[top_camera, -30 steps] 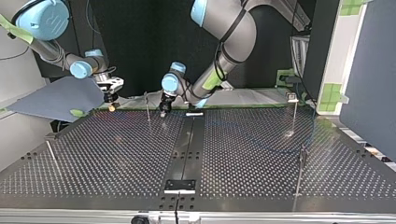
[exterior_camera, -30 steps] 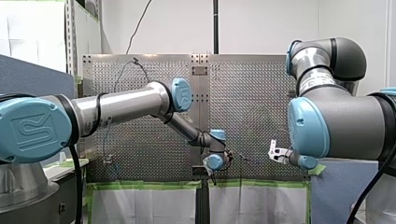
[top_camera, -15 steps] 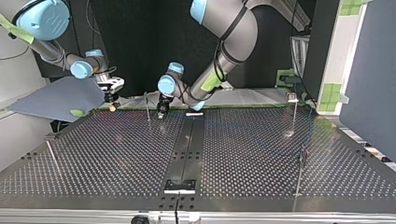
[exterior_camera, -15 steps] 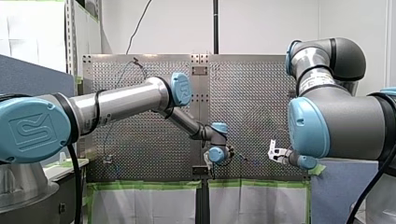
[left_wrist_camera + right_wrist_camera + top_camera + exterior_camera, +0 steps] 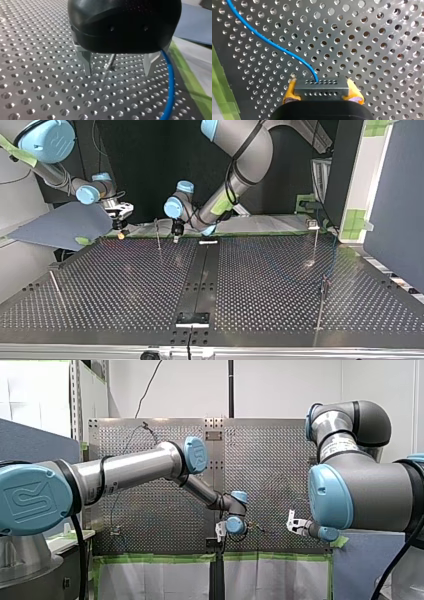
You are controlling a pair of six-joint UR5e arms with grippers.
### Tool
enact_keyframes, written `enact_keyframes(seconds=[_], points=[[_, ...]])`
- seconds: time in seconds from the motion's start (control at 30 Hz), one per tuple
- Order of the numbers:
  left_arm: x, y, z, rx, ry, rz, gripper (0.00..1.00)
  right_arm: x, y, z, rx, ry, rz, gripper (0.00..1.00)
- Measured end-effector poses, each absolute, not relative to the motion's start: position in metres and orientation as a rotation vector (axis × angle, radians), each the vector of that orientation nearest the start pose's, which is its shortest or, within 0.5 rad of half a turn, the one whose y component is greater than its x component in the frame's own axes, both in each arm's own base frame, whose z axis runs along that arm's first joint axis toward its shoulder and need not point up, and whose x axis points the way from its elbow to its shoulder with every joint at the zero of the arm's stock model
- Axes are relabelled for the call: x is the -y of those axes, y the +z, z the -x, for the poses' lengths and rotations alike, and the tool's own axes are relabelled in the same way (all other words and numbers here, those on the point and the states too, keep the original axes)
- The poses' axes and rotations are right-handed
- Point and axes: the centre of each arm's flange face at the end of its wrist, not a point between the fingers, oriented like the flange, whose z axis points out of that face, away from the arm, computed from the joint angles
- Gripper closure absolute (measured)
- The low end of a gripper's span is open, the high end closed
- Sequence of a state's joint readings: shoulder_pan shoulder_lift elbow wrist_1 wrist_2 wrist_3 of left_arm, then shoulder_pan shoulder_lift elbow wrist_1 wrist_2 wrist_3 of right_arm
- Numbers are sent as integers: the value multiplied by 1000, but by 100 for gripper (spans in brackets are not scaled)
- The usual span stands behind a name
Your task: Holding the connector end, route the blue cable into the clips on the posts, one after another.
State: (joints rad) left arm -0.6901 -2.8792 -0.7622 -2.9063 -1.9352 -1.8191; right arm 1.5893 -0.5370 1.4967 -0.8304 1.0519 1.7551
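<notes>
Right tool [image 5: 322, 93] closed on grey connector [image 5: 322, 86], yellow pads [image 5: 289, 93] clamping its two ends; at worktop's [image 5: 280, 285] far edge, near top view's left corner. Blue cable [image 5: 274, 45] leaves connector, curves away over perforated worktop. Left tool [image 5: 117, 68] wide open, metal fingers [image 5: 86, 63] holding nothing, just above worktop near middle of far edge; cable runs just beside one finger; thin post [image 5: 111, 61] ahead, between fingers.

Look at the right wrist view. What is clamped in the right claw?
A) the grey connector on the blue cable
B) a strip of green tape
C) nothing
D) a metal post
A: the connector sits clamped in the right claw, with the cable running out of it.
</notes>
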Motion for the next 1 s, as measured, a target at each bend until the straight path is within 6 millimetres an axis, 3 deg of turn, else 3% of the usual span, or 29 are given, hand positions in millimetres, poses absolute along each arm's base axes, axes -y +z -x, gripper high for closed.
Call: enact_keyframes(seconds=[0.3, 0.7, 1.0], points=[[616, -23, -536, -1874, -295, -294, 0, 658, -53, -197, 1210, 1677, -1633, 100], [650, -31, -462, -1945, -276, -414, 0, 655, -66, -194, 1232, 1670, -1642, 100], [647, -23, -455, -1921, -320, -410, 0, 654, -69, -192, 1216, 1661, -1660, 100]])
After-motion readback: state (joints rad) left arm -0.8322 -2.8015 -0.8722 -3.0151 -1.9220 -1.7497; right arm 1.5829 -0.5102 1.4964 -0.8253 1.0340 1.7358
